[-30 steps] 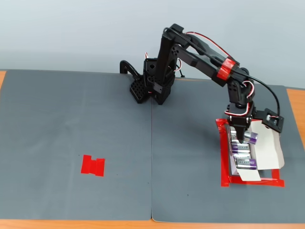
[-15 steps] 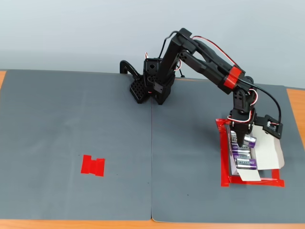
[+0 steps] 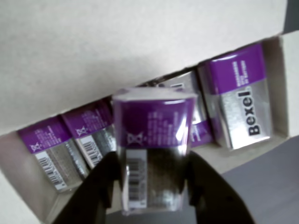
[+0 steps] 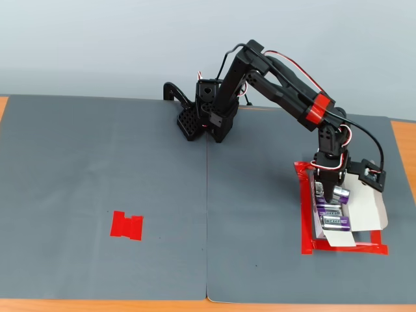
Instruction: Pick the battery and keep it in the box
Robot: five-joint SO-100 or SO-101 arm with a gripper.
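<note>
In the wrist view the claw (image 3: 152, 205) is clamped on the battery (image 3: 152, 154), its two dark fingers (image 3: 105, 186) pressing the silver-grey body from either side while the purple end with small white print faces the camera and a barcode strip runs down the lower left of the label. The battery is held over the open box (image 3: 140, 51), just in front of the row already lying inside: two purple-and-silver batteries (image 3: 88, 137) sit side by side at the left, another one (image 3: 240, 95) with bold black lettering lies at the right against the box's end wall, and at least one more is partly hidden behind the held battery (how many in all cannot be told). A wide white flap of the box fills the top of this view, and grey mat (image 3: 266, 186) shows at the lower right. In the fixed view the arm (image 4: 279, 75) reaches from its base at the back of the mat down to the right, where the box (image 4: 367, 205) lies inside a red tape frame (image 4: 303, 214); the claw (image 4: 330, 192) is low over the box's upper half. A red tape mark (image 4: 126, 225) lies well apart on the left half of the mat (image 4: 97, 162).
</note>
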